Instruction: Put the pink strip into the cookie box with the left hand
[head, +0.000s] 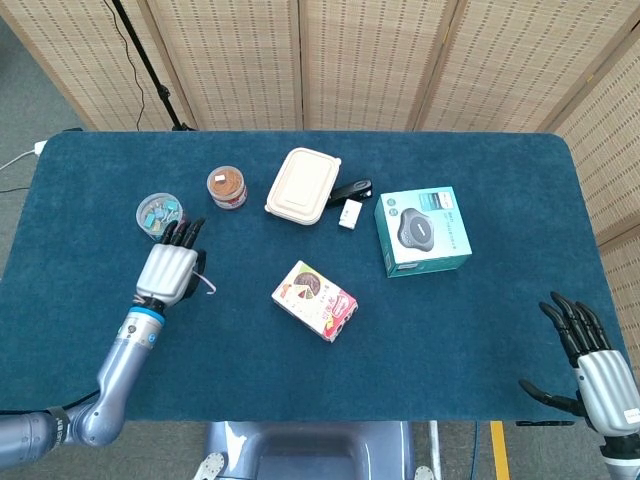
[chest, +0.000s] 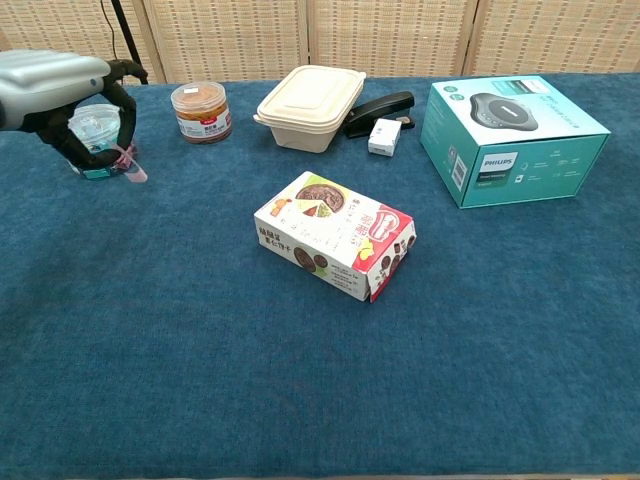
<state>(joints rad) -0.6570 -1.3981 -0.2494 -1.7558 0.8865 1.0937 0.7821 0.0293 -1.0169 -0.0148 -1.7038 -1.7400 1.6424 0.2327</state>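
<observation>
My left hand (head: 170, 268) (chest: 62, 92) hangs above the table's left part and pinches the small pink strip (chest: 133, 167) (head: 207, 287), which sticks out to the right of the fingers. The cookie box (head: 314, 299) (chest: 334, 235), white with chocolate pictures and a red end, lies on its side at the table's middle, well right of that hand. Its flaps look closed. My right hand (head: 596, 365) is held at the table's near right corner with fingers spread, holding nothing.
A clear tub of coloured clips (head: 157, 211) sits just behind the left hand. Further back stand a brown-lidded jar (head: 227, 186), a beige lidded container (head: 304, 185), a black stapler (head: 351, 190), a small white box (head: 350, 213) and a teal Philips box (head: 423, 230).
</observation>
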